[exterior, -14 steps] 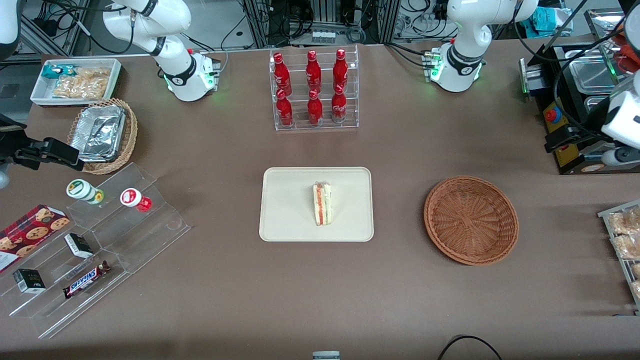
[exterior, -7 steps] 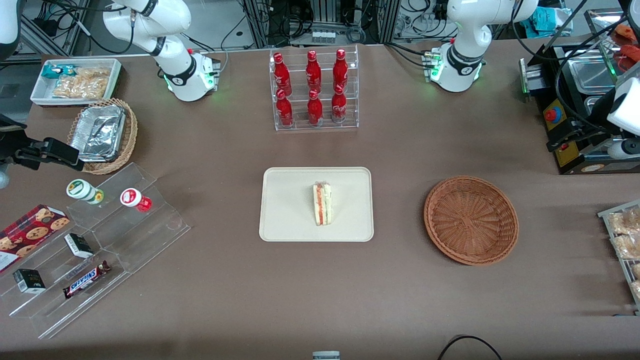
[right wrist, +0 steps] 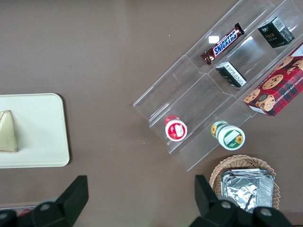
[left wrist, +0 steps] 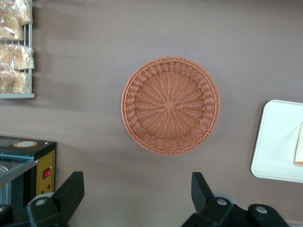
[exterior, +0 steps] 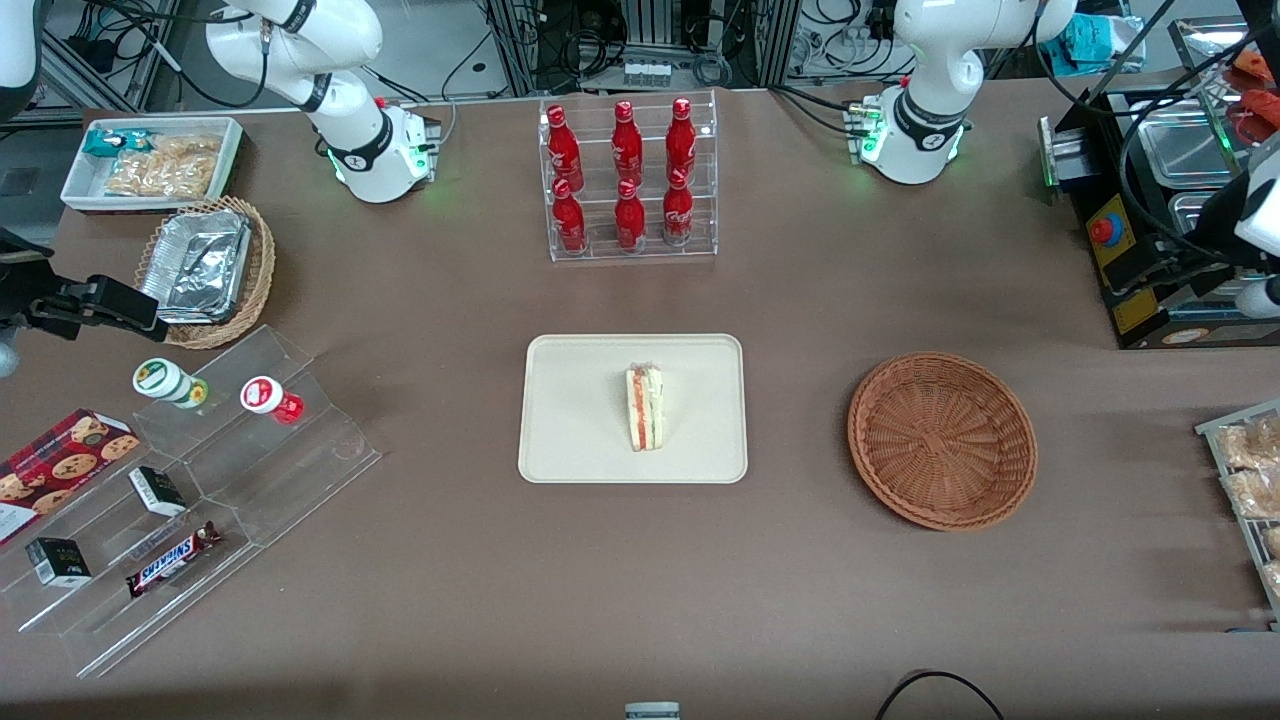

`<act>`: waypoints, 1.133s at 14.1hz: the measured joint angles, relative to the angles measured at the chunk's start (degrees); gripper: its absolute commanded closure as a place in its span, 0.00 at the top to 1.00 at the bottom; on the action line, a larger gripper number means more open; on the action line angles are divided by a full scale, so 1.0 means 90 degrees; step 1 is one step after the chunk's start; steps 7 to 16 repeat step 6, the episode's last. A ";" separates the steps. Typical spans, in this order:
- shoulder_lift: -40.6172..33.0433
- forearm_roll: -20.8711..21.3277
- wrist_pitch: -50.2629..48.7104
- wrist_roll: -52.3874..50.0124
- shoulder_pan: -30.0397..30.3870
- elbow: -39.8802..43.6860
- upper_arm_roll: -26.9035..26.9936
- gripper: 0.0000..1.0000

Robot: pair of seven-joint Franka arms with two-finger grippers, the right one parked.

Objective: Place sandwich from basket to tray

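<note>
The sandwich lies on the tray, well apart from the released, seemingly raised claw.

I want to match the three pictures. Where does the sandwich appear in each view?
Front view: the sandwich lies in the middle of the tray.
Left wrist view: only its edge shows on the tray, beside the empty basket; the gripper is open.
Right wrist view: on the tray.
Shared landmark: the tray.

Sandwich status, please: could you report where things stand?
Gripper open, high above the empty basket. Sandwich on tray. Nothing in the way.
</note>
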 measured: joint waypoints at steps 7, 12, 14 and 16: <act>0.0152 -0.0007 -0.0086 0.0000 -0.0004 0.0170 -0.0021 1.00; 0.0152 -0.0007 -0.0086 0.0000 -0.0004 0.0170 -0.0021 1.00; 0.0152 -0.0007 -0.0086 0.0000 -0.0004 0.0170 -0.0021 1.00; 0.0152 -0.0007 -0.0086 0.0000 -0.0004 0.0170 -0.0021 1.00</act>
